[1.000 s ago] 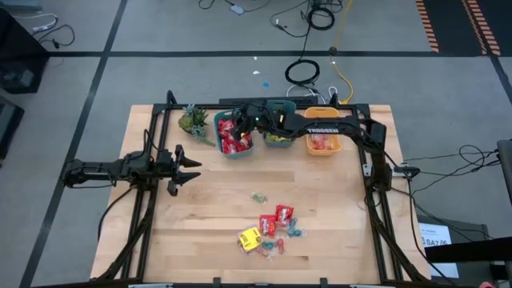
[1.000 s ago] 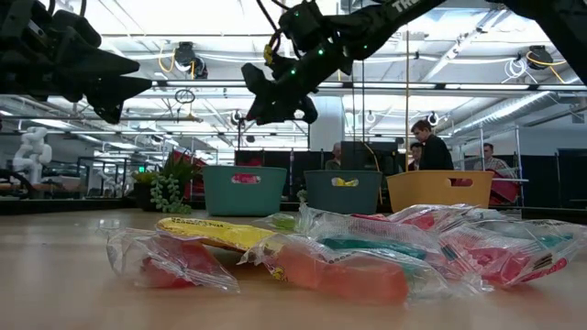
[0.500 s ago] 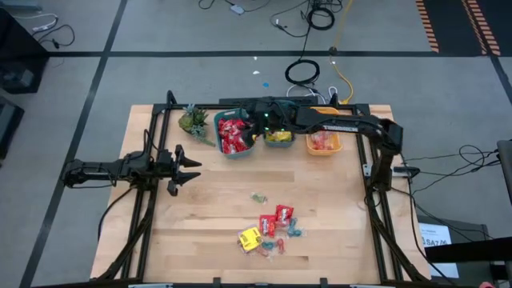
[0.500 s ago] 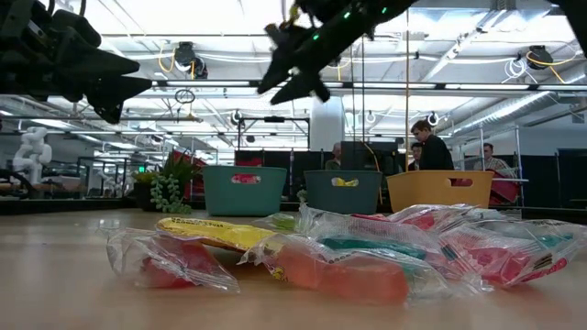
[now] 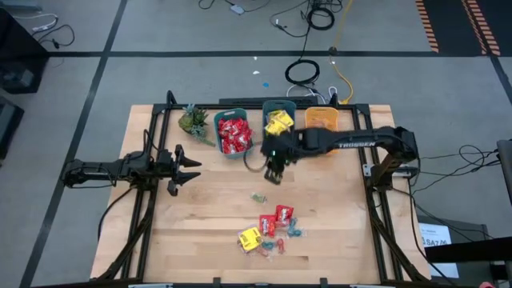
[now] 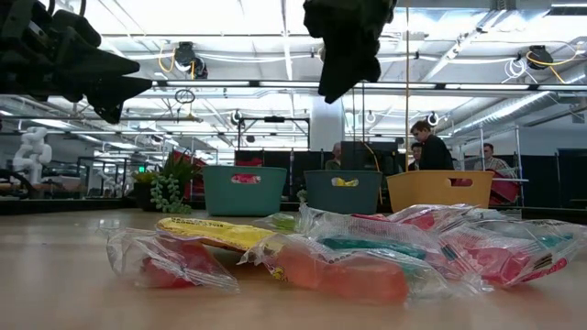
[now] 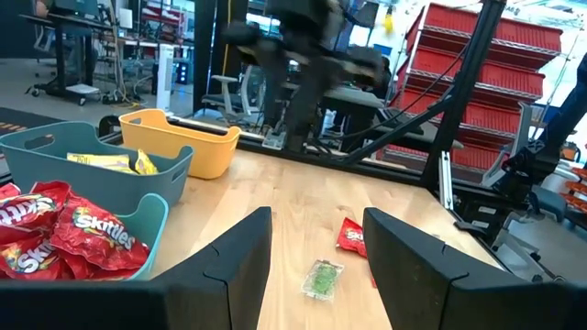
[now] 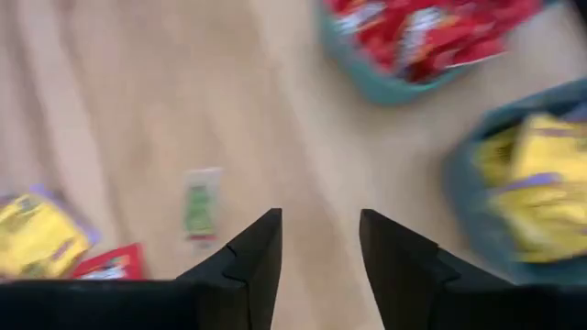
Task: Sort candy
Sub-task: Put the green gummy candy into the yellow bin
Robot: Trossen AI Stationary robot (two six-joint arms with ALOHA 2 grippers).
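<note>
Nearest the front edge of the table (image 5: 200, 232), the unsorted candy pile (image 5: 270, 230) lay where it had been a second earlier: red packets, a yellow packet (image 5: 250, 239) and small twist-wrapped pieces bunched together, with one green-wrapped piece (image 5: 258, 197) lying apart, a little farther back. Above that lone piece hung the right gripper (image 5: 274, 173), which a second before had been reaching over the bins and had since swung back toward the middle of the table; its fingers stood apart with nothing between them, so its last piece had most likely been dropped and the next pick was being lined up. Off to the side, the left gripper (image 5: 189, 169) waited unmoved, fingers spread and empty. Farthest back stood the row of bins: the teal bin (image 5: 233, 150) heaped with red packets, the next teal bin (image 5: 267, 107) holding yellow ones, and the orange bin (image 5: 322, 120), beside the small plant (image 5: 193, 120).
</note>
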